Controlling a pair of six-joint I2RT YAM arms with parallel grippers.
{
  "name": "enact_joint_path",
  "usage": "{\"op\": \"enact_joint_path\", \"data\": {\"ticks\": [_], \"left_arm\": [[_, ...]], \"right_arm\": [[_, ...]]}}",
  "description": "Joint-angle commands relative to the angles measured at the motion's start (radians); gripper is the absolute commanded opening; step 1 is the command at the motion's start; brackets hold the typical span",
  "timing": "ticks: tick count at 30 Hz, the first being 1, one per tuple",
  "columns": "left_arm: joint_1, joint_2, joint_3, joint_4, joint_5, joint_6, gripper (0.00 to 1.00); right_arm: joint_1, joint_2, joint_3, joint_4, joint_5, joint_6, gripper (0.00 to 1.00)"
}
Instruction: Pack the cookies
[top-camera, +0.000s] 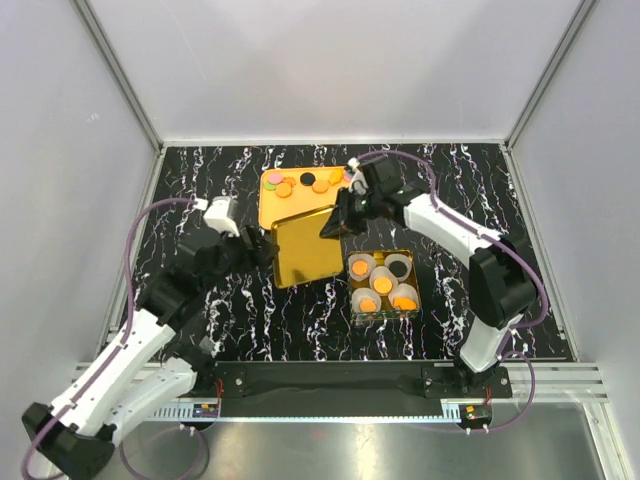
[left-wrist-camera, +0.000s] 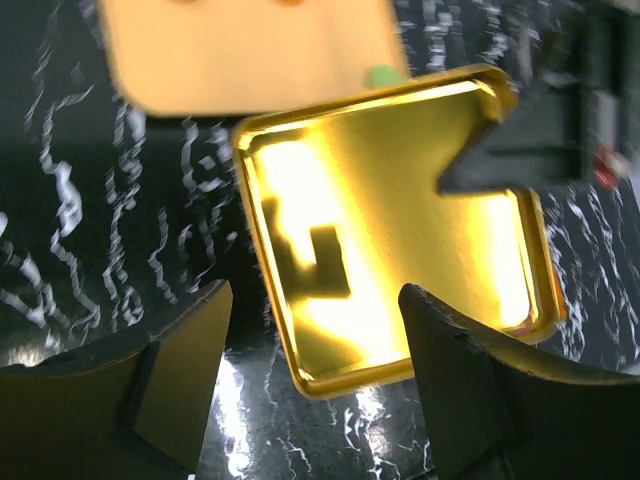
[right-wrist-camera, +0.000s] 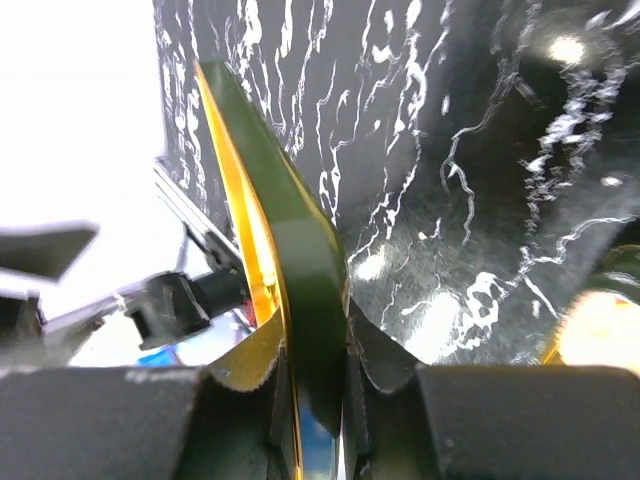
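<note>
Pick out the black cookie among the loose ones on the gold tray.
The black cookie lies mid-row along the far edge of the gold tray. The others around it are mostly orange, with a pink and a green one at the left end.

This looks like a robotics lab test cell. White panels (top-camera: 330, 60) close off the top and both sides of the overhead view, framed by bare aluminium posts (top-camera: 118, 75). A black marbled tabletop (top-camera: 250, 320) fills the middle. Along the bottom edge, a black base plate (top-camera: 330, 380) carries two white-and-black robot arms (top-camera: 130, 345) trailing purple cables (top-camera: 135, 232).
</note>
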Motion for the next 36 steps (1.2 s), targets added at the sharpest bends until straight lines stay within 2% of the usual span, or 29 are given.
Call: {"op": "enact_joint_path", "data": {"ticks": [1,2,3,4,5,8,11,19,24,27,29,32,36], "left_arm": [[-0.162,0.048,0.127,-0.044,-0.202,0.125,0.75],[-0.267,0.068,0.149,-0.054,-0.248,0.154,0.76],[-0.324,0.091,0.170,-0.061,-0.299,0.169,0.76],[-0.382,0.120,0.216,-0.077,-0.410,0.186,0.77],[-0.489,0.184,0.242,-0.090,-0.466,0.227,0.79],[-0.642,0.313,0.337,-0.126,-0.623,0.319,0.83],[-0.703,0.402,0.406,-0.147,-0.690,0.409,0.86],[-0.777,0.565,0.511,-0.154,-0.868,0.573,0.89],[-0.791,0.594,0.494,-0.114,-0.862,0.645,0.89],[-0.803,0.615,0.491,-0.117,-0.855,0.667,0.89],[-0.813,0.635,0.483,-0.105,-0.893,0.688,0.89],[-0.813,0.654,0.468,-0.079,-0.928,0.722,0.84],[-0.813,0.677,0.445,-0.028,-0.977,0.768,0.73]], "right_arm": [[-0.065,-0.040,0.127,-0.086,-0.098,0.010,0.00],[-0.085,-0.035,0.147,-0.107,-0.101,0.005,0.00],[-0.093,-0.031,0.167,-0.154,-0.105,0.001,0.00],[-0.101,-0.014,0.208,-0.179,-0.110,-0.002,0.00],[-0.110,-0.006,0.231,-0.202,-0.117,-0.008,0.00],[-0.134,0.040,0.317,-0.311,-0.145,-0.014,0.00],[-0.150,0.058,0.346,-0.345,-0.170,0.007,0.00],[-0.159,0.090,0.374,-0.419,-0.206,0.022,0.00],[-0.165,0.077,0.357,-0.403,-0.236,0.053,0.00],[-0.167,0.095,0.385,-0.449,-0.245,0.048,0.00],[-0.165,0.097,0.385,-0.454,-0.246,0.050,0.00],[-0.167,0.081,0.369,-0.459,-0.246,0.050,0.00],[-0.165,0.061,0.346,-0.448,-0.254,0.062,0.00]]}}
